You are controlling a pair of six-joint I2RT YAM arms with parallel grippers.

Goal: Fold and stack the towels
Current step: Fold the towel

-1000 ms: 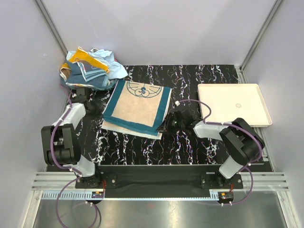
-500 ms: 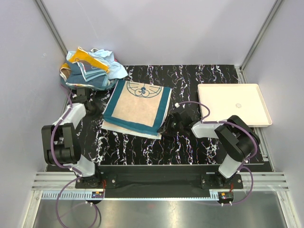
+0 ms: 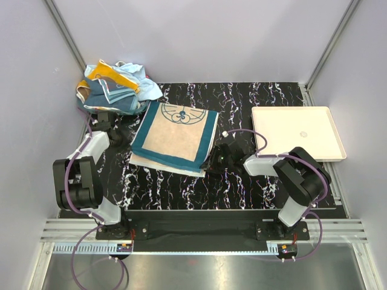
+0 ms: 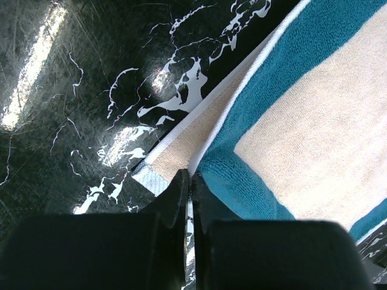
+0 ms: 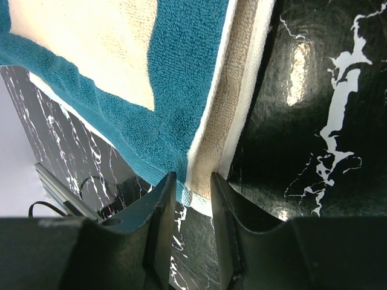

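Teal towel (image 3: 175, 136) w/ beige centre lies flat a bit toward 9 o'clock of worktop (image 3: 254, 103) centre. A paler layer peeks out under its near edge, so it looks part-folded already. The crumpled towel pile (image 3: 115, 87) waits at 10–11 o'clock, and the white tray (image 3: 296, 133) sits bare at 3 o'clock.

R end effector (image 5: 192, 181) is at the towel's 5 o'clock corner. Its jaws are partly apart, straddling the hem w/ the corner btwn the tips, not clamped on anything I can see. L end effector (image 4: 188, 181) is pressed fully closed, tips at the towel's 9 o'clock edge, top layer's corner pinched between them.

Step, I'd say: getting hold of the corner for the next fold. Next move prob. needs R to close on the top layer's corner only, as L has done.

Vs a sec ago: R arm has crept a little toward the corner. Towel, pile and L arm look unchanged.
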